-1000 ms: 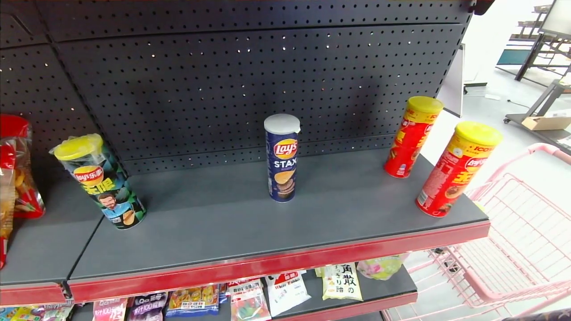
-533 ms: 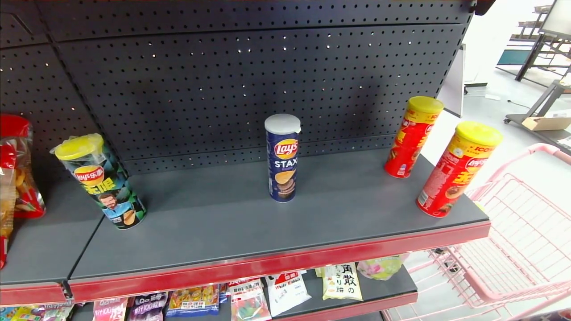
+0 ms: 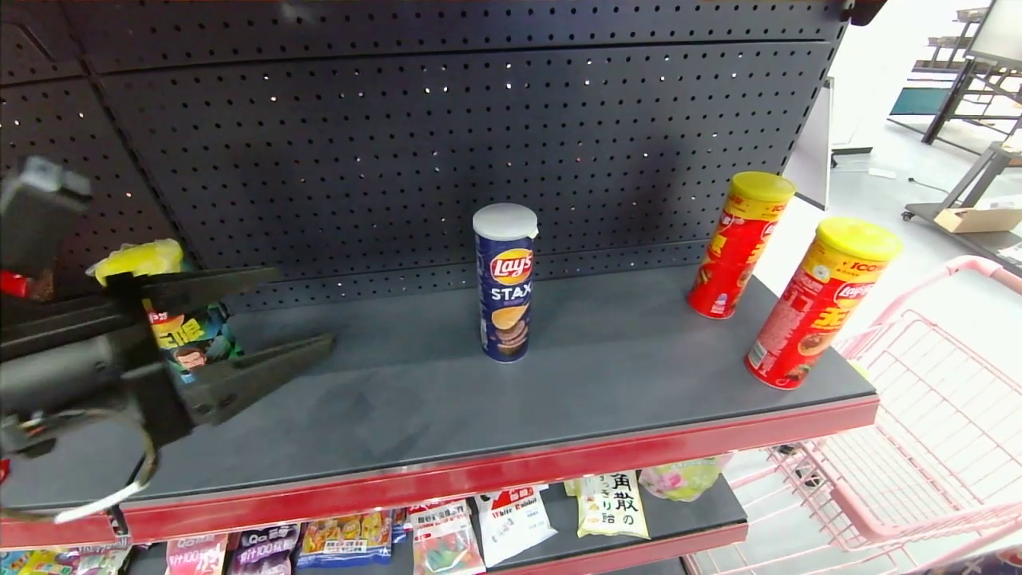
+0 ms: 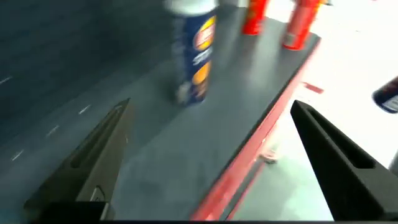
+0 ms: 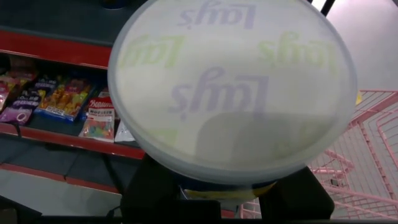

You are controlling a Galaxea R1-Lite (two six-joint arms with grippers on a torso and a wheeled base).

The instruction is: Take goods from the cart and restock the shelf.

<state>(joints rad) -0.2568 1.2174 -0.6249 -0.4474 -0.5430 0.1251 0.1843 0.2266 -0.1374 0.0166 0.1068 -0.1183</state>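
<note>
Currently the left gripper [image 3: 303,309] hangs over the left end of the grey shelf [image 3: 415,399], its two dark fingers spread wide with nothing between them. Just behind it, partly hidden by the fingers, a green-patterned can [image 3: 192,337] with a yellow lid stands on the shelf. In the left wrist view the same gripper [image 4: 210,104] is wide apart above the shelf surface, and the blue can [image 4: 194,56] stands farther along the board.

That blue can [image 3: 505,283], with its pale lid, stands upright near the middle of the shelf, toward the perforated back panel [image 3: 447,144]. Two red cans with yellow lids stand at the right end: one [image 3: 739,243] close to the back panel, the other [image 3: 821,302] nearer the red front edge. Both are well apart from the blue can.

The right gripper [image 5: 227,198] is closed on a lidded can [image 5: 230,87], whose translucent round lid faces the wrist camera; a yellow rim shows beneath the lid. It is held off the shelf, in front of the lower shelf's snack packets [image 5: 62,102].

The pink wire cart [image 3: 942,415] stands to the right of the shelf, beside its end. Snack packets [image 3: 511,523] lie on the lower shelf.
</note>
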